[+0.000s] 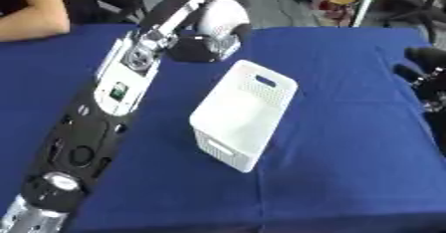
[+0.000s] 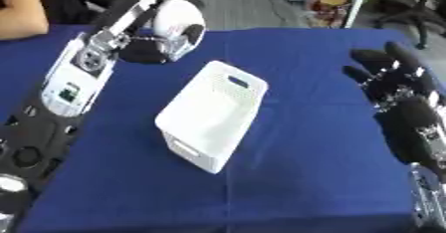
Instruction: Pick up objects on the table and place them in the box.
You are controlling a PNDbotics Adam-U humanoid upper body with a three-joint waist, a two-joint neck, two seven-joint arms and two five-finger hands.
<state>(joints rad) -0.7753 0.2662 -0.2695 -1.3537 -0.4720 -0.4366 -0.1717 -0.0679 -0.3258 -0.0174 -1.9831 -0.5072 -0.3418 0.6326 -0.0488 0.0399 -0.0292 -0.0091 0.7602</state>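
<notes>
Gripping white object [image 1: 222, 18], left robot hand [image 1: 202, 48], beyond box [image 1: 244, 115]

2 head eyes look steeply down – near – both share box [image 1: 241, 113], table [image 1: 348, 142].

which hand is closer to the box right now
The left hand, holding a white round object just beyond the white box's far end. The right hand rests open, off by the table's right edge.

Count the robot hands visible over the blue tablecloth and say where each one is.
2. The black left hand is at the far side of the table beyond the white perforated plastic box, against a white rounded object. The right hand rests open at the right edge.
</notes>
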